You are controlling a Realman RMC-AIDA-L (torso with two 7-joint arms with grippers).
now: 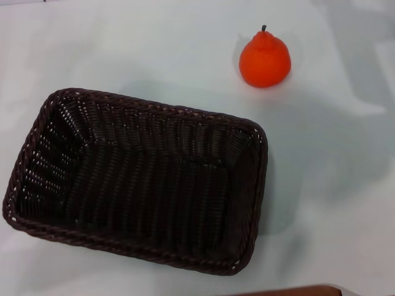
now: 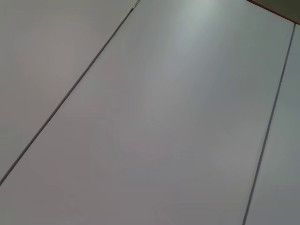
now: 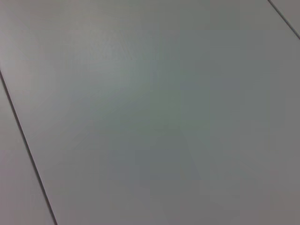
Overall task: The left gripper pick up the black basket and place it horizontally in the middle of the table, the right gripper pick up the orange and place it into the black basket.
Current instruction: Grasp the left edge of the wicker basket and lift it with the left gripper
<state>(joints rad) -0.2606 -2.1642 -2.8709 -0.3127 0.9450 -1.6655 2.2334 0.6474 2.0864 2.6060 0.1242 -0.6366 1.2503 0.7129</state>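
The place looked like a plain test bench, not a home. The white table [image 1: 345,185] held only a dark basket and an orange, and both wrist views showed mostly pale panels [image 2: 164,131] with thin seams.

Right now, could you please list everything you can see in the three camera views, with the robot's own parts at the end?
black basket: one, very dark brown-black wicker, rectangular; lies on the table at the near left of the head view, open side up, nothing inside, slightly skewed.
orange: one, bright orange with a knob and a short dark stem on top; stands upright on the table, beyond the basket's far right corner, apart from it.
table: one, white; fills the head view.
brown edge: one thin strip at the near border of the head view; cannot tell what it is.
pale panels with thin dark seams: all that the right wrist view shows; the left also shows a brown, red-edged corner.
left gripper: not in view.
right gripper: not in view.
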